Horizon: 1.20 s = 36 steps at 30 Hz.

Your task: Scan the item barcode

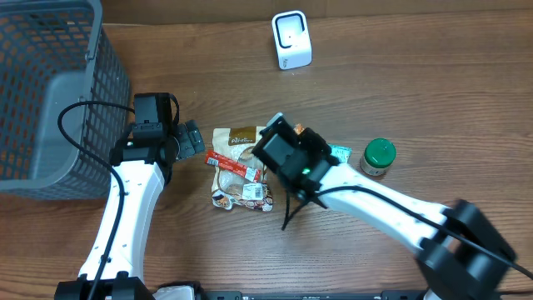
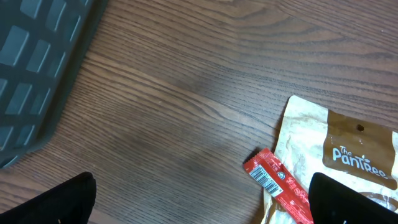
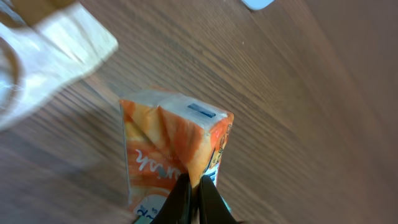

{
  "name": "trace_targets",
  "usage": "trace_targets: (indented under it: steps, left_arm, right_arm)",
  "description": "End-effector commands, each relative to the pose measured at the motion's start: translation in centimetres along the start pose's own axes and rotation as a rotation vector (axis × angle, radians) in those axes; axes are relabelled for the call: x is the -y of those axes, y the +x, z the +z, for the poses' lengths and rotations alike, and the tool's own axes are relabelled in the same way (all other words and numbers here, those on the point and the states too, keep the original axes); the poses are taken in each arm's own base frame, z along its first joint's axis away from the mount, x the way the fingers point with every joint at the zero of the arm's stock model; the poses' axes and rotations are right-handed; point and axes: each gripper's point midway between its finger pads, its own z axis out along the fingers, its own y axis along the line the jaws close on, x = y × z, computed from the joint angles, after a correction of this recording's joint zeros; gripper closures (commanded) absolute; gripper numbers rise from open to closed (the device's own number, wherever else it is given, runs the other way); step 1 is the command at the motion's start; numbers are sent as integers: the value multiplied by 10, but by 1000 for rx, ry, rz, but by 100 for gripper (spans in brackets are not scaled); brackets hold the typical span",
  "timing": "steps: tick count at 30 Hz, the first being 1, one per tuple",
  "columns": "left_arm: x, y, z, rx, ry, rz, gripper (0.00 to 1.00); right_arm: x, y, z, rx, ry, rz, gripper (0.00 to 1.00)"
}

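At the tips of the closed right pincer, an orange carton

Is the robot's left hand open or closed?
Open. On the left hand, the two black fingers sit far apart at the wrist view's bottom corners, gripping nothing.

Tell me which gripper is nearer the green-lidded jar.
Right. The right gripper, shut on an orange carton, hangs close beside the green-lidded jar, to the right of the snack pouch. The left gripper sits to the left of the pouch, next to the basket.
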Motion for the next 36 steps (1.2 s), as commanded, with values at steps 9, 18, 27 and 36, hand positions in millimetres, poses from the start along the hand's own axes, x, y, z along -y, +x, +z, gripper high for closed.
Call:
trace_targets:
  steps: [9, 18, 27, 36]
  left_arm:
    - [-1, -5, -2, 13, -9, 2, 0]
    - [-1, -5, -2, 13, -9, 2, 0]
    - [-1, -5, -2, 13, -9, 2, 0]
    - [-1, -5, -2, 13, -9, 2, 0]
  right_arm:
    - [-4, -21, 0, 62, 174, -154, 96]
    - [-15, -14, 9, 34, 187, -249, 96]
    - [-24, -8, 16, 13, 180, -295, 96]
    - [-31, -6, 17, 11, 169, -313, 96]
